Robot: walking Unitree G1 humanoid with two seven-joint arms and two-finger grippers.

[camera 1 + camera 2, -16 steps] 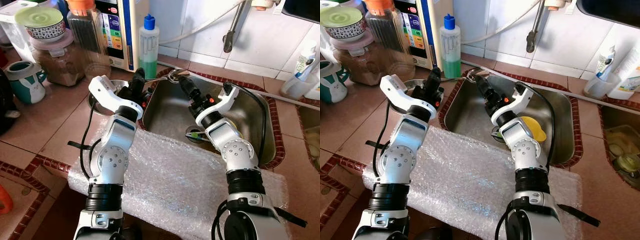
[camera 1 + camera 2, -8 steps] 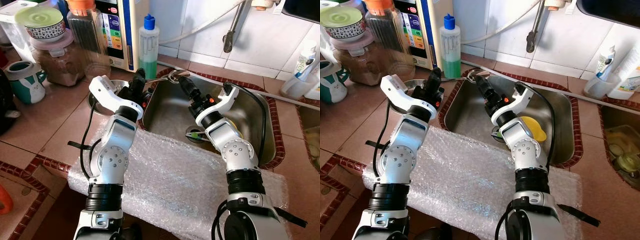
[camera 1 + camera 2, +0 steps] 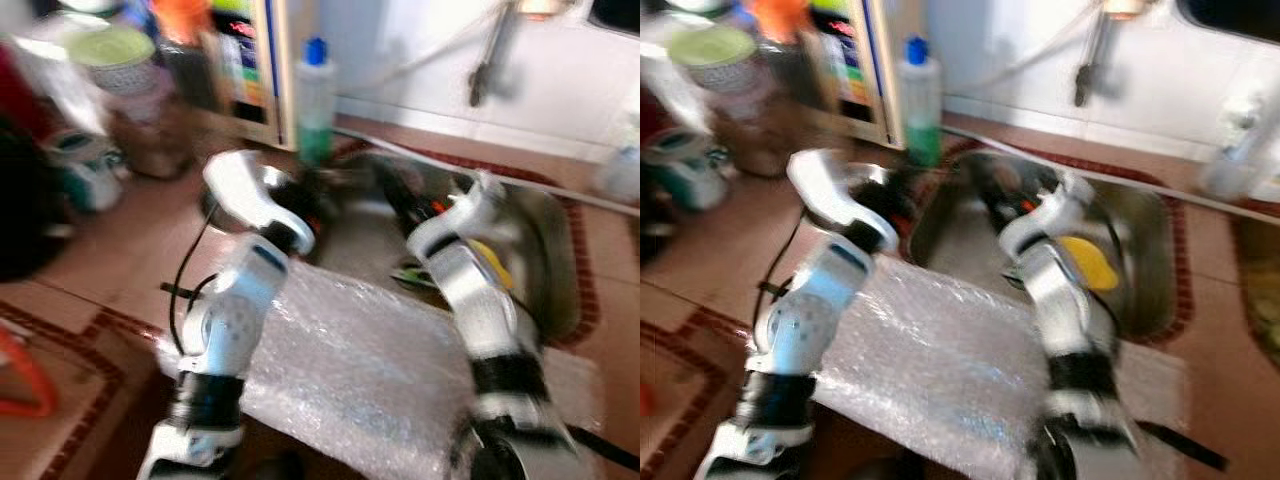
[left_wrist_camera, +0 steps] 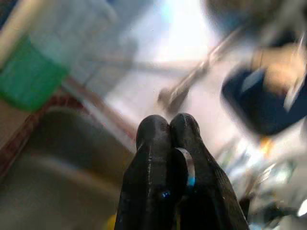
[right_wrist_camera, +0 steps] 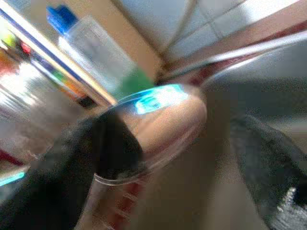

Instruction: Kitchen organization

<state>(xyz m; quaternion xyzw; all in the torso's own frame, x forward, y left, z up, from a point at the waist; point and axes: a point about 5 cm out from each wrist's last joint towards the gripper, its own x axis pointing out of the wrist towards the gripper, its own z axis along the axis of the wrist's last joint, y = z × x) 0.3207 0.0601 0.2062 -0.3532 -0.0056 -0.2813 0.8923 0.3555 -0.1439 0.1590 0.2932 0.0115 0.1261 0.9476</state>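
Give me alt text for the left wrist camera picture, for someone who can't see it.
The left gripper, its two black fingers pressed together, points over the corner of a steel sink toward a blurred tiled wall. A bottle of green liquid stands by the sink's rim; the whole picture is smeared by motion.

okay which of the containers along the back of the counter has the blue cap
The clear bottle with green liquid in its base, standing at the sink's back left corner. The lidded jar further left carries a pale green top instead.

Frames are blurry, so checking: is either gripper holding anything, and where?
Left gripper is shut on a metal spoon's handle. Right gripper is open at the spoon's bowl; grip unclear.
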